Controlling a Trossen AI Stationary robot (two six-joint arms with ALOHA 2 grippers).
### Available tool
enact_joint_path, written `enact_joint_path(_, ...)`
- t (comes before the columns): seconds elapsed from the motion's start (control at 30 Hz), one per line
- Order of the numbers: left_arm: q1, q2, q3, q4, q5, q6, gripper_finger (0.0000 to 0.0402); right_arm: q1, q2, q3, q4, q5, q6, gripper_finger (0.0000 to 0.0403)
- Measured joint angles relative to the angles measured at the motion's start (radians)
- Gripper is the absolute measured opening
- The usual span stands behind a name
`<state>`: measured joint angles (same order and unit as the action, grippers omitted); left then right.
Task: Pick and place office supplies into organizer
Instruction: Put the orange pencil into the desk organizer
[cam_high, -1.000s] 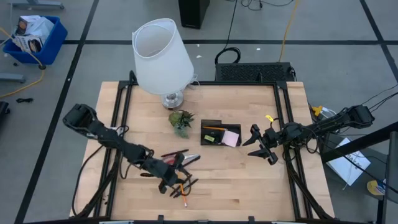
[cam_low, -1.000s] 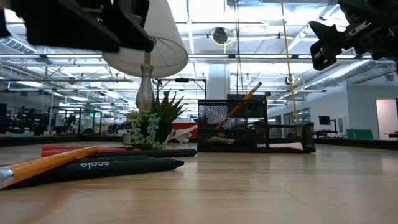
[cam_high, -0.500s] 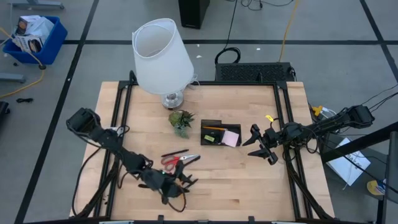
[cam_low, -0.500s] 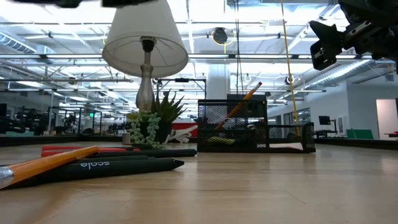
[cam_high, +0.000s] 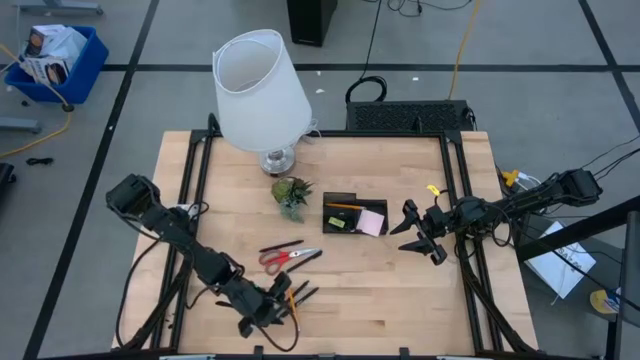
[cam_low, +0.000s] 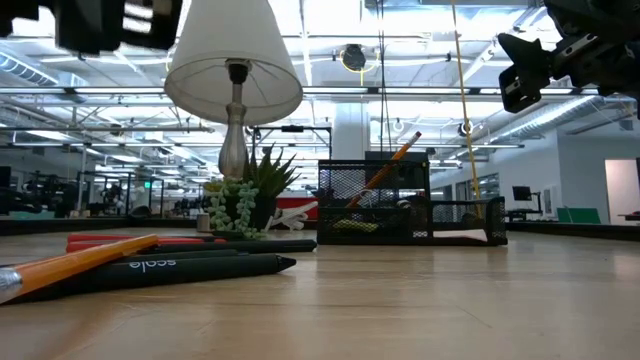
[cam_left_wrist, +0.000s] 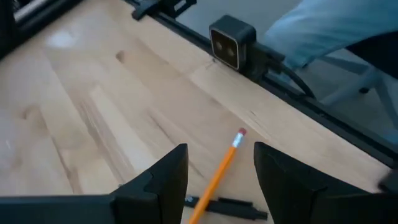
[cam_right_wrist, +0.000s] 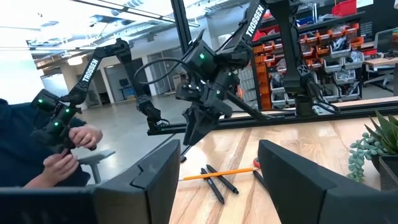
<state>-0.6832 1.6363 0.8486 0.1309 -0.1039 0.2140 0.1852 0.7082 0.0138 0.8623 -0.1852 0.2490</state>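
A pale wooden table (cam_high: 380, 290) fills the middle of the high view, with grey floor and cables around it and a bright hall behind in the low view.

The left gripper (cam_high: 262, 308) hangs at the lower left of centre of that view, over the loose pens; its fingers (cam_left_wrist: 163, 180) stand apart with nothing between them, and the orange pencil (cam_left_wrist: 217, 174) lies on the wood right in the gap, a black pen (cam_left_wrist: 227, 203) crossing beside it. That lineup suggests it is set to come down on the pencil. Just above and right of it lie the red-handled scissors (cam_high: 283, 257), flat and untouched.

The right gripper (cam_high: 418, 231) waits at the right of centre, raised, jaws spread and empty, just beside the organizer (cam_high: 344, 199), probably parked clear of the other arm's work.

The organizer sits at mid-frame and already holds a pencil and the pink sticky-note pad (cam_high: 372, 222). The small plant (cam_high: 291, 193) stands to its left, the lamp (cam_high: 258, 90) beyond at upper left. At the left of the right wrist view a person sits off the table, hands (cam_right_wrist: 68, 149) together.
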Motion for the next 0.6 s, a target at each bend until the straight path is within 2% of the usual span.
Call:
enact_joint_path(0.1,-0.002,0.004,0.000,-0.024,0.003,-0.017,0.0189,0.000,0.000,0.000,0.000,0.000,0.000,0.0210)
enact_joint_path(0.27,-0.008,0.041,0.039,-0.078,0.088,-0.007,0.0189,0.000,0.000,0.000,0.000,0.000,0.000,0.0209)
enact_joint_path(0.6,-0.006,0.237,0.289,-0.316,0.113,0.114,0.0189,0.000,0.000,0.000,0.000,0.000,0.000,0.0208)
